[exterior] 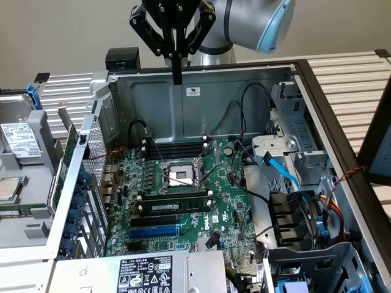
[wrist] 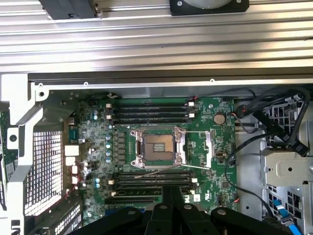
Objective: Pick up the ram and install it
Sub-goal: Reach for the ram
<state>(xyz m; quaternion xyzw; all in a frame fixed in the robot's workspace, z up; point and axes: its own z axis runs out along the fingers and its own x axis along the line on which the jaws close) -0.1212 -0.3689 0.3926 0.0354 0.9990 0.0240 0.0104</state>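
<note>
Exterior view puts your gripper [exterior: 177,78] high above the open case, its fingers pressed together on nothing I can make out. The ram [exterior: 174,207] sits well below the fingertips, on edge among the memory slots on the near side of the CPU socket [exterior: 182,177], and looks already seated. Expect it light, stiff and fragile: take the long bare edges, never the chips.

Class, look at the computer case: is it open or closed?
Open. The computer case lies uncovered, and the motherboard inside it is plainly exposed in both the exterior view and the wrist view.
</note>
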